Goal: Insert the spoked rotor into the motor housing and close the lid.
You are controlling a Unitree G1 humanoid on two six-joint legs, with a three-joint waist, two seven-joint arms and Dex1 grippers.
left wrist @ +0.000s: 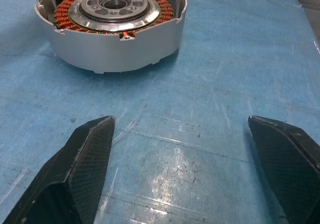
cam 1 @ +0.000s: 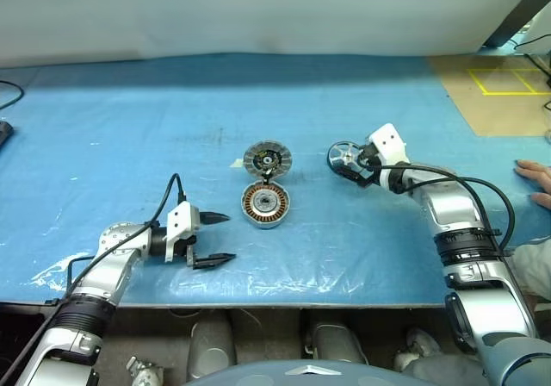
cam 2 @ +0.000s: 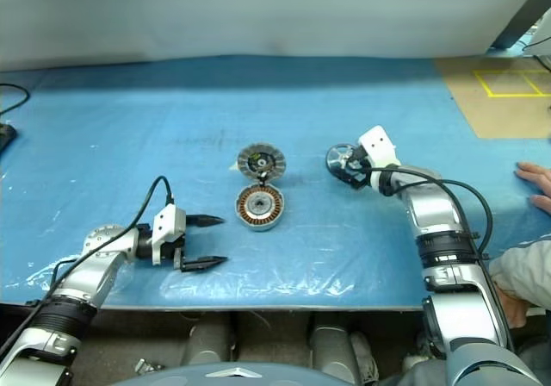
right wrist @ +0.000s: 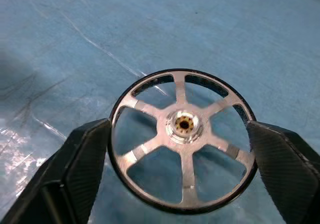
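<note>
Copper-brown windings ring the inside of the shallow round silver-grey motor housing, which sits open and face up near the middle of the blue plastic-covered table. Joined to the housing's far edge, the round grey ribbed lid with its dark centre hub lies folded back flat on the table, inner face up.

To the right of the housing, well apart from it, is the spoked rotor, a small flat wheel with a dark outer rim and a shiny silver spoked face. It lies between the two black fingers of the right gripper, its rim at both finger pads. The wrist view does not settle whether the fingers press on the rim or merely bracket it, nor whether the wheel rests on the table.

To the left of the housing and nearer the table's front edge, the left gripper hangs just above the table, pointed toward the housing. Its fingers are spread wide with nothing between them.

Far right of the housing, at the table's edge, rests a person's hand.
</note>
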